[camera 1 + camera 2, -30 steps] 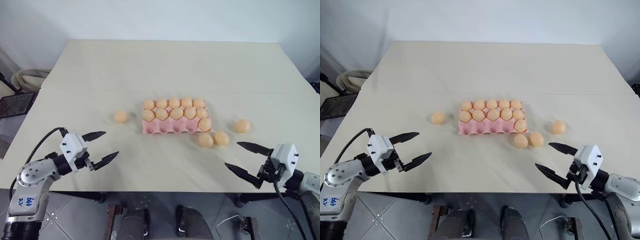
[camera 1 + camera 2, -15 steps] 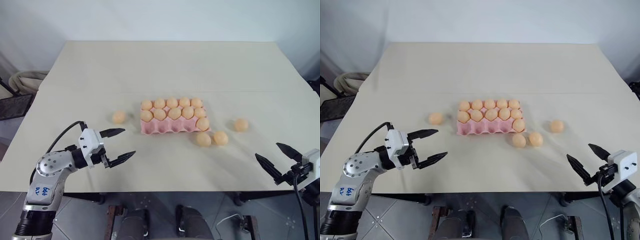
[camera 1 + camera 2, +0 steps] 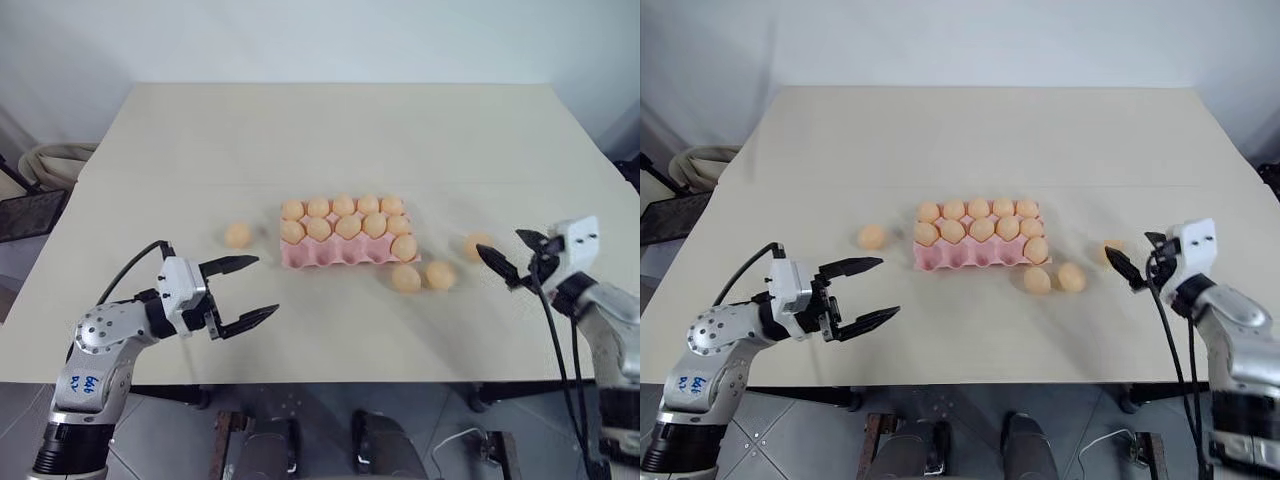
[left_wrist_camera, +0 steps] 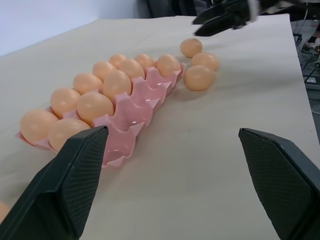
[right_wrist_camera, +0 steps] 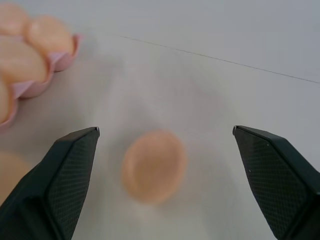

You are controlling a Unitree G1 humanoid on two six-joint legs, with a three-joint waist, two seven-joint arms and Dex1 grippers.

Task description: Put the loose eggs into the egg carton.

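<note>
Eggs fill eleven cups of the pink egg carton mid-table; four loose eggs lie around it. Right gripper, fingers spread wide and empty, hovers at the rightmost egg; left gripper likewise gapes empty.

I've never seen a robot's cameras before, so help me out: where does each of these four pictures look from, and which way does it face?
Left eye view: from the head, looking forward and down at the table; both arms show, left gripper and right gripper open.
Right eye view: the head's other eye, same scene, slightly shifted.
Left wrist view: along the left gripper's fingers toward the egg carton.
Right wrist view: along the right gripper's fingers at one loose egg.
Shared: that egg, beside the right gripper, shows in the left wrist view too.
</note>
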